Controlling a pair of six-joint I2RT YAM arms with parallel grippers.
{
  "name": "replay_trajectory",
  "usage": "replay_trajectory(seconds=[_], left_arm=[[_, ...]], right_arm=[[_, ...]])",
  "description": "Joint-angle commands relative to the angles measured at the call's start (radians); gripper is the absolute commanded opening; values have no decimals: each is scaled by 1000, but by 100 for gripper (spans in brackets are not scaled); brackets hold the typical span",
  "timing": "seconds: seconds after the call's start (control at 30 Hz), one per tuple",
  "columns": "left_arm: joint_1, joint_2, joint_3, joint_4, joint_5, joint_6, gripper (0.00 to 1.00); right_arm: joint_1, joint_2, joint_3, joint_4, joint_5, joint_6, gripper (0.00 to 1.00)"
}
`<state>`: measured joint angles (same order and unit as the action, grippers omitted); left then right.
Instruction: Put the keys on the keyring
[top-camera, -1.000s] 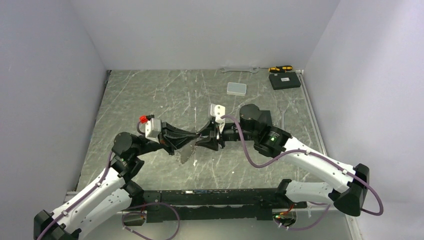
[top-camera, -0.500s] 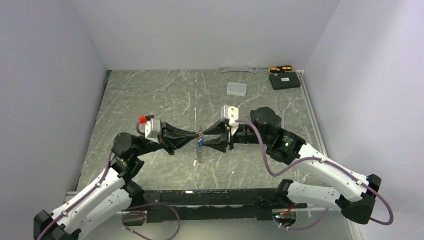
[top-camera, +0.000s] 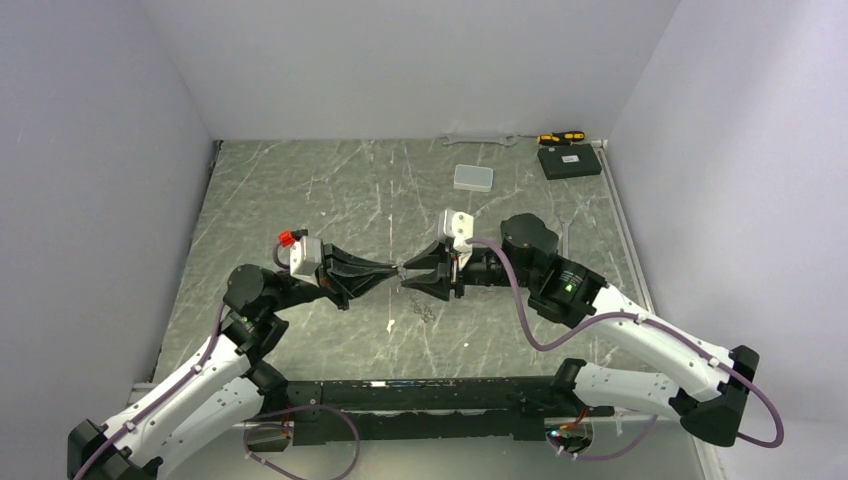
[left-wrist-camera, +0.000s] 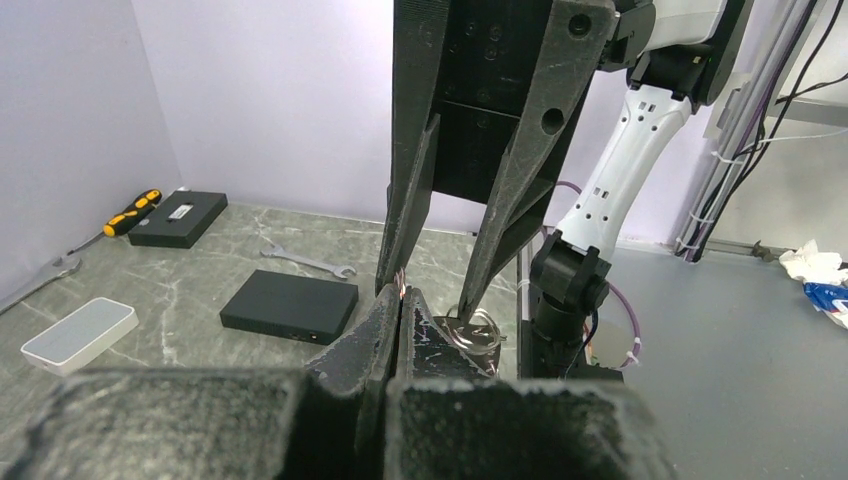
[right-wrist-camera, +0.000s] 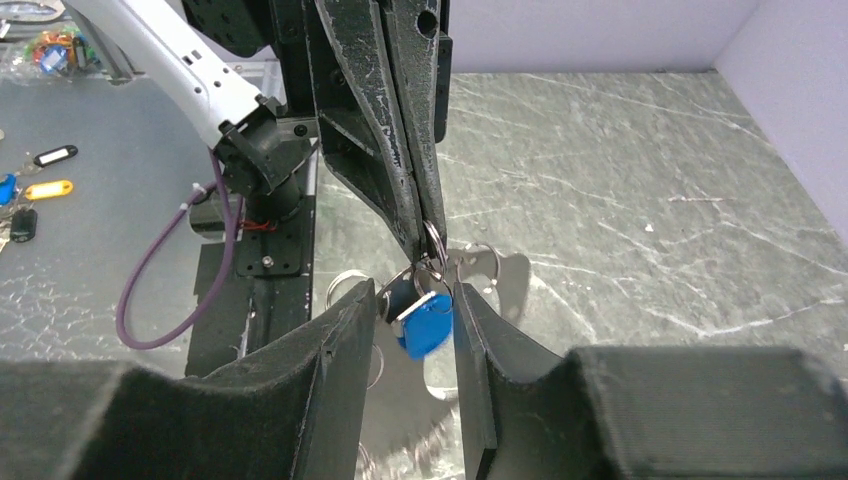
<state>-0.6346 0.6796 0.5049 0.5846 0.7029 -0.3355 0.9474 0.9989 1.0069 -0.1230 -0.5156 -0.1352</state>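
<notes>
My left gripper (top-camera: 392, 270) is shut, pinching the thin silvery wire of the keyring (right-wrist-camera: 433, 240) at its tips. In the left wrist view its fingers (left-wrist-camera: 385, 310) are pressed together, with ring loops (left-wrist-camera: 478, 330) just to their right. My right gripper (top-camera: 406, 278) faces it tip to tip and stands open (right-wrist-camera: 413, 292). The blue-headed key (right-wrist-camera: 425, 328) hangs from the ring between its fingers, close to the right one. A pale, blurred silvery piece (right-wrist-camera: 500, 280) hangs behind it; I cannot tell whether it is the plain key. A small dark beaded bit (top-camera: 424, 312) hangs in the air below.
At the back are a clear box (top-camera: 472, 178), a black box (top-camera: 569, 161), a yellow-handled screwdriver (top-camera: 560, 137) and a long wrench (top-camera: 480, 139). The left wrist view also shows a second black box (left-wrist-camera: 290, 305) and a wrench (left-wrist-camera: 300, 262).
The right gripper pulled back to the right, then edged in again towards the left gripper's tips. The loop that hung below the tips no longer shows there in the top view. The left arm stayed put.
</notes>
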Motion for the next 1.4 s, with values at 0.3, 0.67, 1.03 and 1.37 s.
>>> replay_trajectory(seconds=[0.3, 0.67, 1.03, 1.37], left_arm=[[-2, -6, 39, 102, 32, -30, 0], [-2, -20, 37, 95, 27, -24, 0], [-2, -34, 42, 90, 21, -26, 0], [-2, -34, 40, 91, 20, -31, 0]], right_arm=[[-13, 16, -12, 149, -23, 17, 36], [-15, 33, -12, 155, -32, 19, 22], [-16, 34, -20, 143, -44, 17, 18], [-21, 25, -24, 153, -57, 19, 0]])
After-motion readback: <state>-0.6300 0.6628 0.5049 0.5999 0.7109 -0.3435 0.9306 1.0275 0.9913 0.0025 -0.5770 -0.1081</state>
